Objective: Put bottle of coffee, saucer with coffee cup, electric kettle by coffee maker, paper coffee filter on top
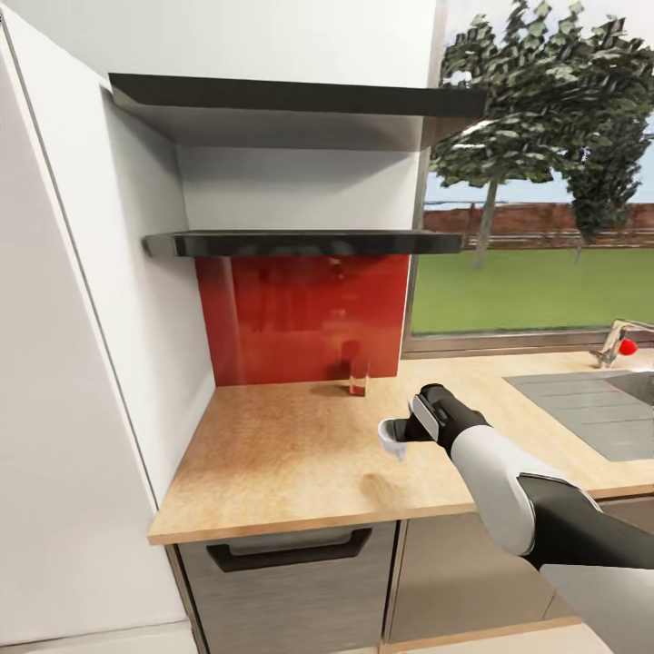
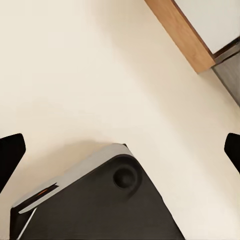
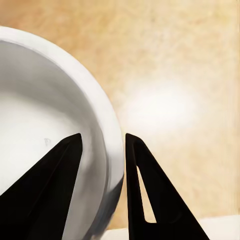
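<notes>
Kitchen countertop (image 1: pixel 300 454) runs under two black shelves (image 1: pixel 300 242); both look bare from the head view, no coffee maker in sight. A small red-based glass (image 1: pixel 359 377) stands at the back edge against the red splash panel. Right gripper (image 1: pixel 402 436) hangs over the counter's middle, toward the front edge, fingers (image 3: pixel 62 165) pinched across the rim of the white coffee cup (image 3: pixel 45 130), one inside, one outside. Left gripper (image 2: pixel 120 150) points at pale floor, jaws spread wide, empty. Risk: a thin rim pinch may let the cup pivot or slip during travel or set-down.
</notes>
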